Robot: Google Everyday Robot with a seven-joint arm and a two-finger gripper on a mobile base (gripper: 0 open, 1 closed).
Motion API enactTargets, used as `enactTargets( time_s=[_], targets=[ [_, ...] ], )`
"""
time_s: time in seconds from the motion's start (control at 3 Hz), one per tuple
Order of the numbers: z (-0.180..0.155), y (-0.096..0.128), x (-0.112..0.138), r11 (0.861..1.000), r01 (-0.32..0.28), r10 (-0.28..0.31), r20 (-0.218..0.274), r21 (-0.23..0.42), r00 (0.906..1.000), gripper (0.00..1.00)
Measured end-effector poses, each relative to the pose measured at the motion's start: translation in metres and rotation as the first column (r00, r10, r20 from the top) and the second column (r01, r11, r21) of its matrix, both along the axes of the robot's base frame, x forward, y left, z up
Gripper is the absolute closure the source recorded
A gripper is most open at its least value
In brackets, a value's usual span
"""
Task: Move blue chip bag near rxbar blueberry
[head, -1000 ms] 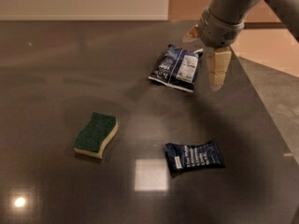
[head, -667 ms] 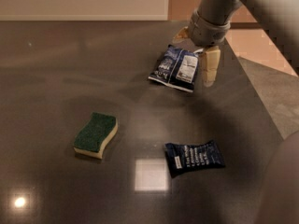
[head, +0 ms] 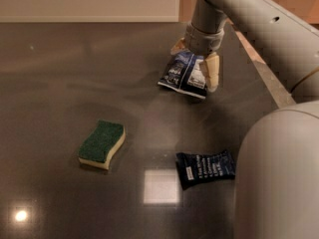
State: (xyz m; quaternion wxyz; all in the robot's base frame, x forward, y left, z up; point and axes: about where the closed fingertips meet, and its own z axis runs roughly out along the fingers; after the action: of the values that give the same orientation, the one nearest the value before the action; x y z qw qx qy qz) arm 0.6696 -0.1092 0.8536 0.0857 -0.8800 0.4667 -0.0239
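Note:
The blue chip bag (head: 178, 76), dark blue foil with a white label panel, lies on the dark table at the back right. My gripper (head: 195, 59) is down over the bag's far right end. It is open, with one pale finger (head: 212, 71) on the bag's right side and the other at its far left corner. The rxbar blueberry (head: 205, 169), a small flat dark blue wrapper with rows of light text, lies at the front right, well apart from the bag.
A green and yellow sponge (head: 102, 144) lies at the front left. The table's right edge (head: 264, 73) runs diagonally just beyond the bag. My arm's large pale body (head: 279, 183) fills the right foreground, next to the rxbar.
My gripper has moved left and down, from beside the bag's right edge to straddling the bag's far end. The bag, rxbar and sponge have not moved.

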Motion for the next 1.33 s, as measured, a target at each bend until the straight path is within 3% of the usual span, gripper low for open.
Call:
enactTargets(
  time_s=[0.67,1.0,1.33],
  targets=[
    [-0.026,0.015,0.007,0.994,-0.082,0.081,-0.014,-0.077,0.9966,0.0],
    [-0.033,0.017,0.005,0.987,-0.11,0.108,-0.029,-0.12,0.9938,0.16],
    [-0.031,0.018,0.001,0.982,-0.128,0.123,-0.047,-0.137,0.9913,0.4]
  ],
)
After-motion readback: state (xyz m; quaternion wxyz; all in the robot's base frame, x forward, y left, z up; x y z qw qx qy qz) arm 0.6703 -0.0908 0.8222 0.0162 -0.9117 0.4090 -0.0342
